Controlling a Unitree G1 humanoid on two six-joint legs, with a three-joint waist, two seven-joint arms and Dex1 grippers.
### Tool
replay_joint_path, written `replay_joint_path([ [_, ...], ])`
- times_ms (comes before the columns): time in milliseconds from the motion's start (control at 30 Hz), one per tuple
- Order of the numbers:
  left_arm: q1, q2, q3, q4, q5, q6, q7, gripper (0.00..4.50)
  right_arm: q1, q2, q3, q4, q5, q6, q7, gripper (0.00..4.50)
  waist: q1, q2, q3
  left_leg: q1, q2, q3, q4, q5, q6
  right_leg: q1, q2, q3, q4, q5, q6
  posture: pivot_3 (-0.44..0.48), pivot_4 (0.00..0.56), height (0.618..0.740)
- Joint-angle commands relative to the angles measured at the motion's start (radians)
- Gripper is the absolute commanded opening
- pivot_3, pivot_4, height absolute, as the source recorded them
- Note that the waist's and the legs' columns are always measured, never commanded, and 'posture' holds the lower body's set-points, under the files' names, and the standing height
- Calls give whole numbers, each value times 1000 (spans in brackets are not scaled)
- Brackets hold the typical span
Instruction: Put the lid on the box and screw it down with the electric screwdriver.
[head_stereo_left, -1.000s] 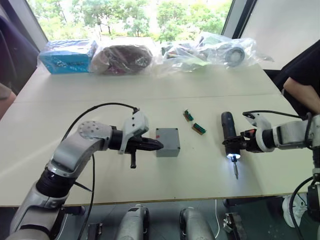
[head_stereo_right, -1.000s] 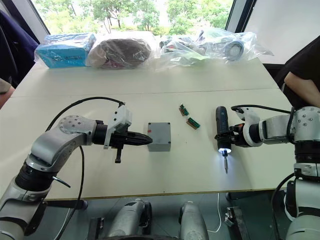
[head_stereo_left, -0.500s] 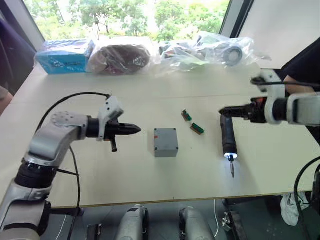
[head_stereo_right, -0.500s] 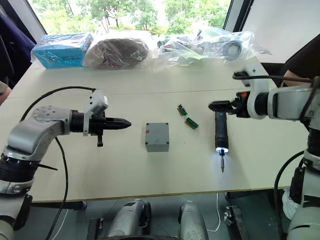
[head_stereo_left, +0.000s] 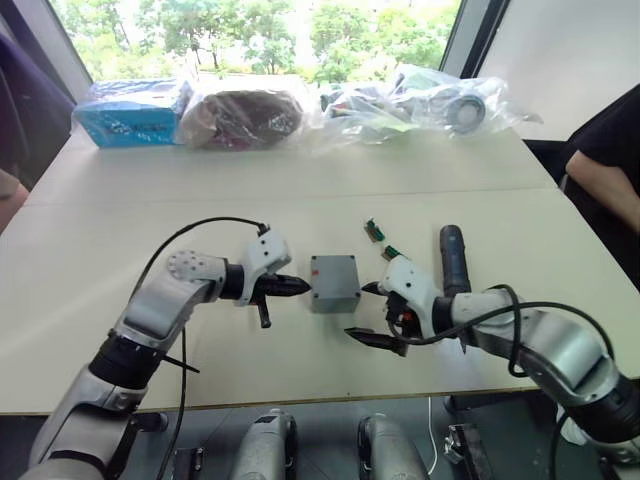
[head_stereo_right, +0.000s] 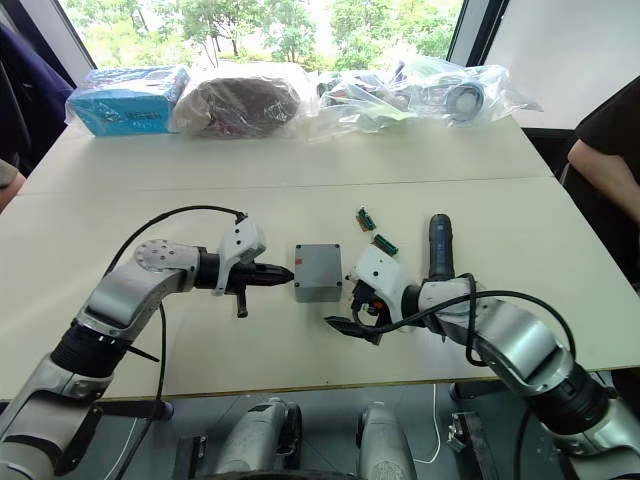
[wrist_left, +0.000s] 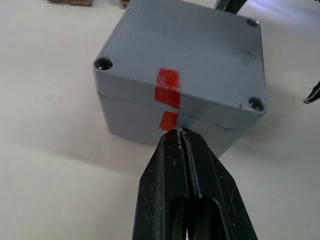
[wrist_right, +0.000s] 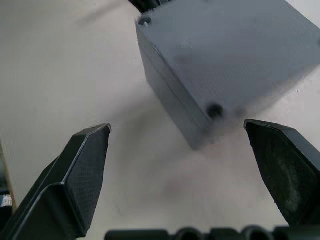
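1. Left gripper: fingers pressed tight together, gripping nothing, tips right at the box's side wall by the red tape strip.
2. Right gripper: fingers spread wide and empty, low over the table just beside the box on its right.
3. The lid sits on the box, seam closed, screw holes at the corners.
4. The electric screwdriver lies flat on the table, right of the box, beyond the right arm, held by neither gripper.
5. Two small green circuit pieces lie between box and screwdriver, farther back.
6. Plastic bags and a blue pack line the far edge.
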Motion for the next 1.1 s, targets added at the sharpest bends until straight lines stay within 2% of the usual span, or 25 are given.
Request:
replay_joint_path([
  [33, -70, -49, -18, 63, 40, -83, 1, 0, 10, 55, -16, -58, 42, 28, 32, 4467, 4, -1, 0, 0, 0, 0, 0, 0, 0, 0, 0, 0, 0, 0, 0, 0, 150, 740],
  [267, -147, -126, -22, 230, 126, -197, 15, 0, 31, 59, -72, -121, 35, 106, 32, 4467, 1, -1, 0, 0, 0, -1, 1, 0, 0, 1, 0, -1, 0, 0, 0, 0, 150, 740],
  [433, -154, -90, 13, 268, 160, -225, 19, 0, 37, -9, -162, -154, 40, 140, 54, 4467, 0, -1, 0, 0, 0, -1, 1, 0, 0, 0, 0, -1, 2, 0, 0, 0, 150, 740],
  [600, -107, 2, 23, 210, 166, -215, -22, 0, 38, -74, -157, -100, -37, 90, 94, 4467, 0, -2, 0, 0, 0, -1, 0, 0, 0, 0, 0, -1, 3, 0, 0, 0, 150, 740],
  [800, -17, 42, 12, 25, 71, -95, -119, 0, 2, -9, -96, 41, -150, -52, 128, 4467, 3, -2, 0, 0, 0, 0, 1, 0, 0, 0, -1, 0, 2, 0, 0, 0, 150, 740],
  [900, -17, -18, 1, 13, 73, -69, -71, 0, -12, 3, -23, 94, -254, -160, 161, 4467, 3, -2, 0, 0, 0, -1, 1, 0, 0, 0, -1, -1, 3, 0, 0, 0, 150, 740],
  [1100, -25, -75, -7, 31, 77, -65, -50, 0, 8, 34, -32, 51, -226, -128, 205, 4467, 0, -2, 0, 0, -1, -1, 1, 0, 0, 0, 0, -1, 3, 0, 1, 0, 150, 740],
])
